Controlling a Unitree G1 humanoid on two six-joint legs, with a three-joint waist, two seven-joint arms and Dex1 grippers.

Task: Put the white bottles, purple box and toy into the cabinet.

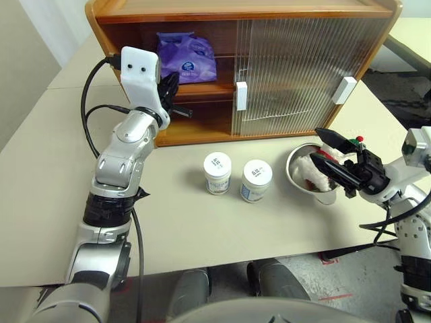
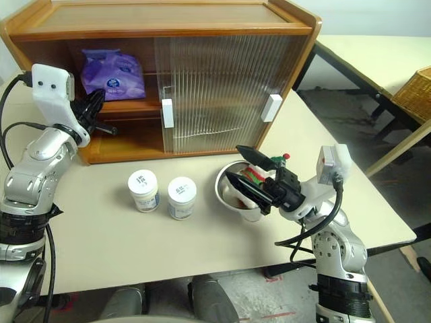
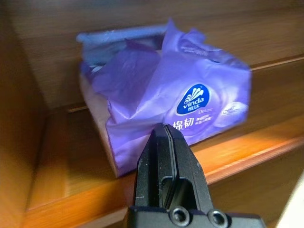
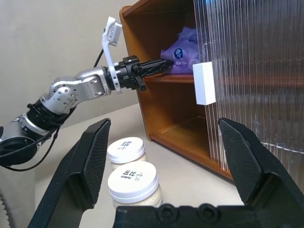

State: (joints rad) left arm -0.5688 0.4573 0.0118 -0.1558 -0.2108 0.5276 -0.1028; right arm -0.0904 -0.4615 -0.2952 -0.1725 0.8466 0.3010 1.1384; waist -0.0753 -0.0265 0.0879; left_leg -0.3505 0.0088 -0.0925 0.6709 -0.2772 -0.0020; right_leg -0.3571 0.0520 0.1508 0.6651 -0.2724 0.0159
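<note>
The big orange-brown wooden cabinet stands at the back of the pale table. Its two ribbed see-through sliding doors sit to the right, so the left side is open for putting things in.

The soft purple plastic tissue box already lies on the top shelf, in the open part. It leans a little, maybe because it needs a push to go deeper.

The left claw has its two black fingers squeezed together with nothing between them. Its tip is right at the front of the purple box, so it looks ready to nudge it; whether it touches yet is hard to tell.

The right claw is spread wide and holds nothing. It hangs by the round shiny steel bowl, likely waiting its turn.

The small fluffy white toy with a red pompom sits in that bowl, partly hidden.

The two small white plastic bottles with round lids stand side by side on the table in front of the cabinet, easy to reach next.
</note>
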